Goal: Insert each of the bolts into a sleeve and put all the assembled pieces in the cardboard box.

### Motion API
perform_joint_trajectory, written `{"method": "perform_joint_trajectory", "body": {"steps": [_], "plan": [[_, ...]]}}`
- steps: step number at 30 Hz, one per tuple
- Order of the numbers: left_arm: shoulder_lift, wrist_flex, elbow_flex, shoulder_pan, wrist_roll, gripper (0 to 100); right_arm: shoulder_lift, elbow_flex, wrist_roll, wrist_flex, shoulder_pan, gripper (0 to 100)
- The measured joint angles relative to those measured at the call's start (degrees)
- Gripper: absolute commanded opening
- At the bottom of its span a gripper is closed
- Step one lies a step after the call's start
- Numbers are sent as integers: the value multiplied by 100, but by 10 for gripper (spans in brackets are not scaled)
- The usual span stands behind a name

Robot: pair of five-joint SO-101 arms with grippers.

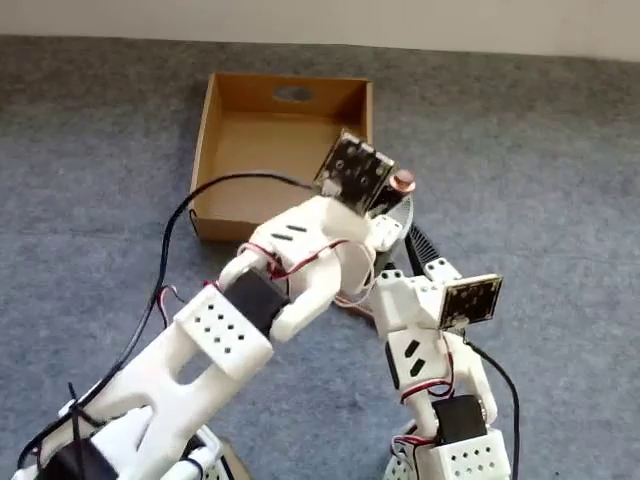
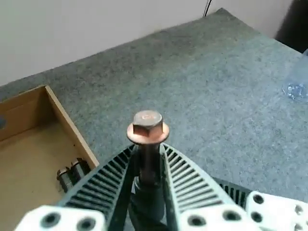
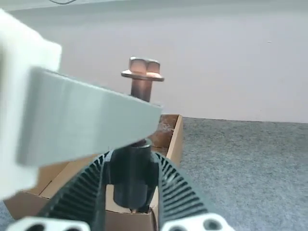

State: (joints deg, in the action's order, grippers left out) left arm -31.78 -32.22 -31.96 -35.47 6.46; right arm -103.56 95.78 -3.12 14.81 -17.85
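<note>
Noted copper-coloured flange bolt [image 2: 148, 127] pinched at the shank between the ribbed fingers of the left gripper [image 2: 149, 150], hex head up and clear of the fingertips. Found the lower end of the shank entering a dark sleeve [image 3: 130, 180]; could not tell how deep. Recorded the right gripper [image 3: 132, 158] clamped on that sleeve from both sides, holding it upright under the bolt. Saw one pale finger [image 3: 86, 120] of the left gripper crossing in front of the shank in the right wrist view.

Located bolt and sleeve in the air over the grey mat [image 1: 560, 150], just outside the right front corner of the cardboard box [image 1: 203, 150], per the high view. Logged both arms meeting there, the left one lying in from the lower left, the right one from the near edge.

Counted two dark cylindrical pieces [image 2: 72, 174] lying side by side on the box floor, close to the wall nearest the left gripper; could not tell whether bolts sit in them. Marked a clear plastic object [image 2: 294, 84] at the far side of the mat.
</note>
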Motion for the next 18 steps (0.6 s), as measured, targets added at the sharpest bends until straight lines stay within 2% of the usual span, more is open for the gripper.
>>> {"method": "perform_joint_trajectory", "body": {"steps": [5,12,18], "plan": [[26,-923,510,9,0,11,-9,0,0,-9,-35,6],[26,-1301,598,9,0,14,-9,0,9,-9,-44,6],[26,-1319,598,18,0,171,-9,0,9,-9,-35,6]]}}
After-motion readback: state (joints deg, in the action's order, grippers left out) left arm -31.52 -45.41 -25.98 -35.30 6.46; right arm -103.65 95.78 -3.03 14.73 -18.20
